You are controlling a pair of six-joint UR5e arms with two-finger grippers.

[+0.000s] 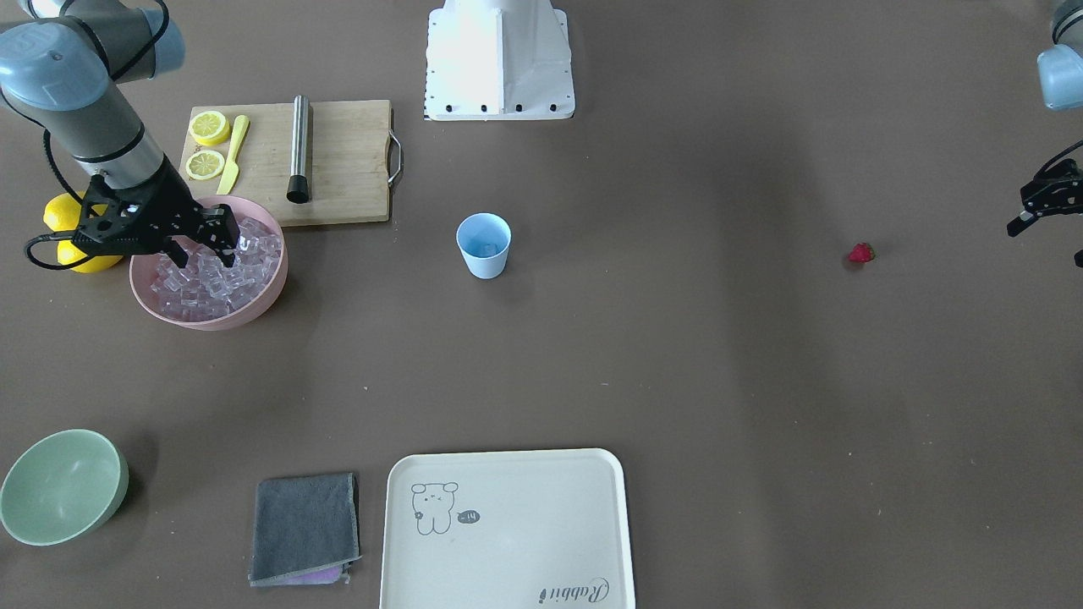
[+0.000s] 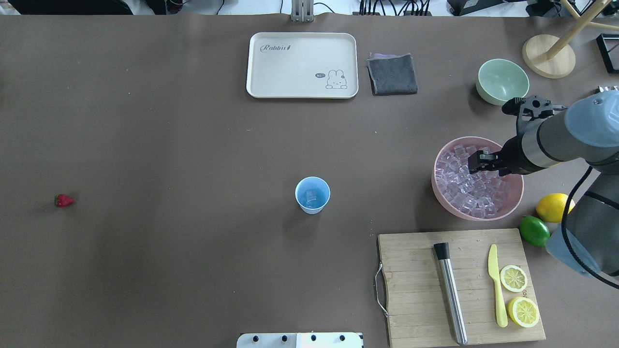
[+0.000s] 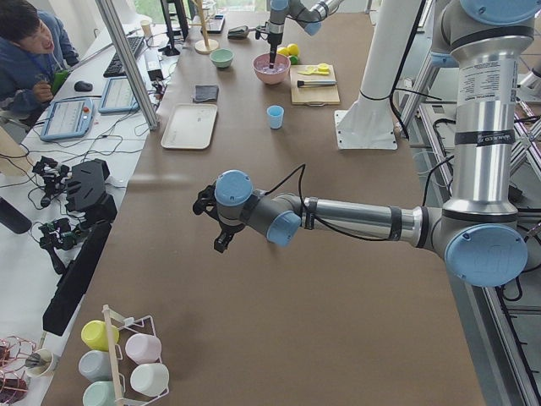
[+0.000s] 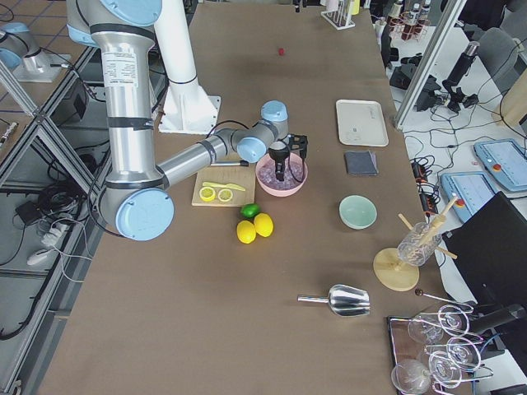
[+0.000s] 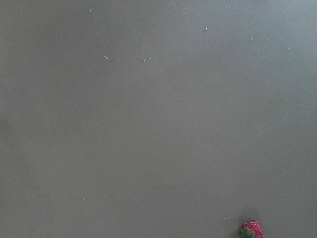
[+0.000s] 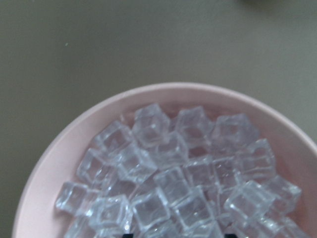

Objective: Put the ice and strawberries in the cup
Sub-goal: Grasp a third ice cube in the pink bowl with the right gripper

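Note:
The light-blue cup point(image 2: 312, 195) stands mid-table with one ice cube point(image 2: 311, 195) inside. Many more ice cubes point(image 6: 188, 168) fill the pink bowl point(image 2: 442, 193). My right gripper point(image 1: 203, 249) hangs open just above that ice, with its two tips barely showing at the bottom edge of the right wrist view. The strawberry point(image 1: 860, 253) lies alone on the brown table, far from the cup. My left gripper point(image 1: 1046, 243) hovers beside the strawberry point(image 5: 251, 229), apart from it, fingers spread and empty.
A cutting board point(image 2: 420, 270) with a steel muddler point(image 2: 450, 292), yellow knife and lemon slices lies near the bowl. Two lemons point(image 2: 552, 207) and a lime point(image 2: 534, 230) sit beside it. Across the table are a cream tray point(image 2: 302, 65), grey cloth point(image 2: 392, 74) and green bowl point(image 2: 502, 80). A person sits at a side desk.

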